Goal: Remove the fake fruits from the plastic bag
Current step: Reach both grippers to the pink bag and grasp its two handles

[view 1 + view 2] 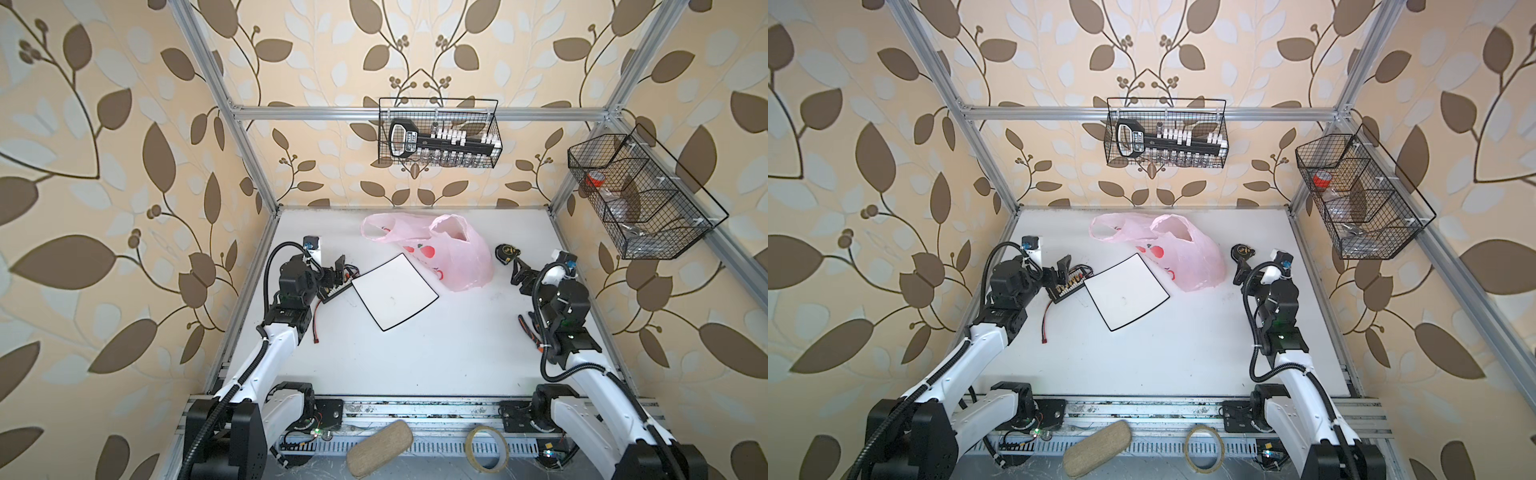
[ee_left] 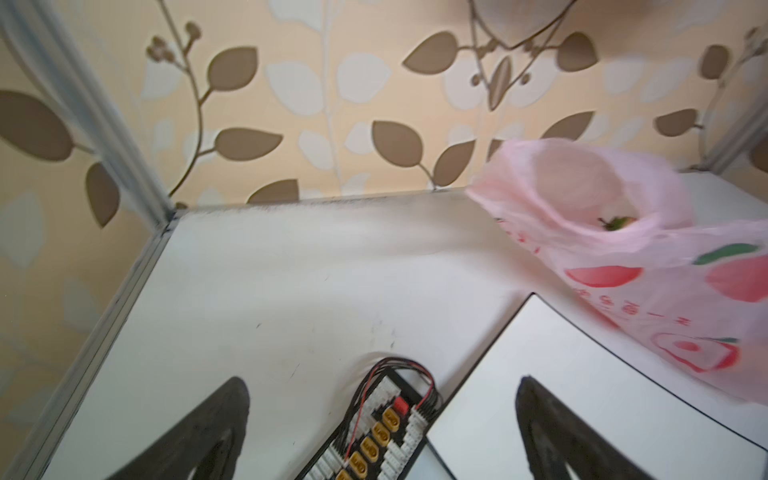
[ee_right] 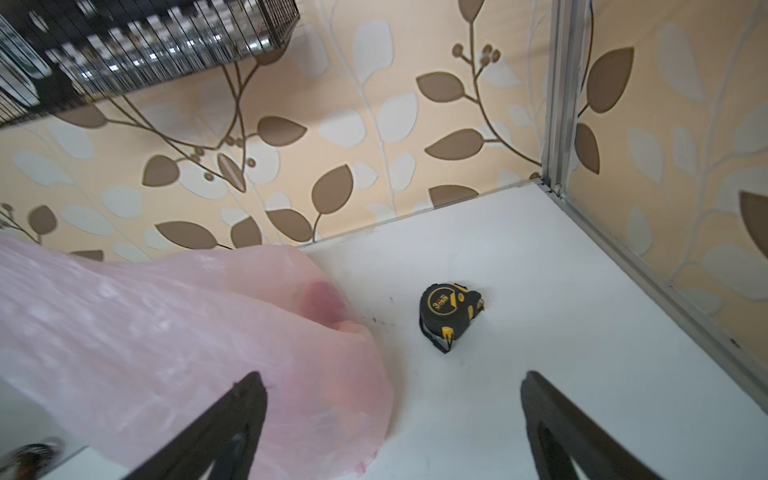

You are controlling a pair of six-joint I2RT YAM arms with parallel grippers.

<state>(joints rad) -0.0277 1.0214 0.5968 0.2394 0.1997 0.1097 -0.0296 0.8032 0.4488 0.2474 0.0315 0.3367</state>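
Walls: beige paper with brown and pale leaves behind a silver frame; one wire basket (image 1: pixel 438 133) hangs on the back wall and a second wire basket (image 1: pixel 640 195) on the right-hand wall.
Surface: white table (image 1: pixel 415 361), scuffed in places.
Plastic bag: the pink plastic bag (image 1: pixel 461 257) sits at the back middle of the table. It is puffed up, with its mouth gaping and its handle loops trailing toward the back left. Its near edge lies beside the plate.
Fake fruits: the fake fruits (image 2: pixel 619 223) are inside the bag. In the left wrist view only one green leafy cap peeks out of the mouth. In the right wrist view a dark red blob shows through the film. How many there are cannot be told.
Plate: the white square plate (image 1: pixel 395 291) with a black rim lies flat and bare, turned diamond-wise, in front of the bag.
Left gripper: the left gripper (image 2: pixel 381 382) has its jaws spread wide with nothing between them. It hangs over the connector board, just left of the plate, and points toward the bag.
Connector board: the black connector board (image 1: pixel 332 286) with yellow plugs and red and black leads lies against the plate's left edge.
Right gripper: the right gripper (image 3: pixel 391 374) has its jaws wide apart and grips nothing. It is near the bag's right side; in its wrist view one finger overlaps the pink film, but whether they touch cannot be told.
Tape measure: the black and yellow tape measure (image 3: pixel 451 316) lies on the table just beyond the right gripper, to the right of the bag and apart from it.
Pliers: pliers (image 1: pixel 530 332) with orange and black handles lie beside the right arm.
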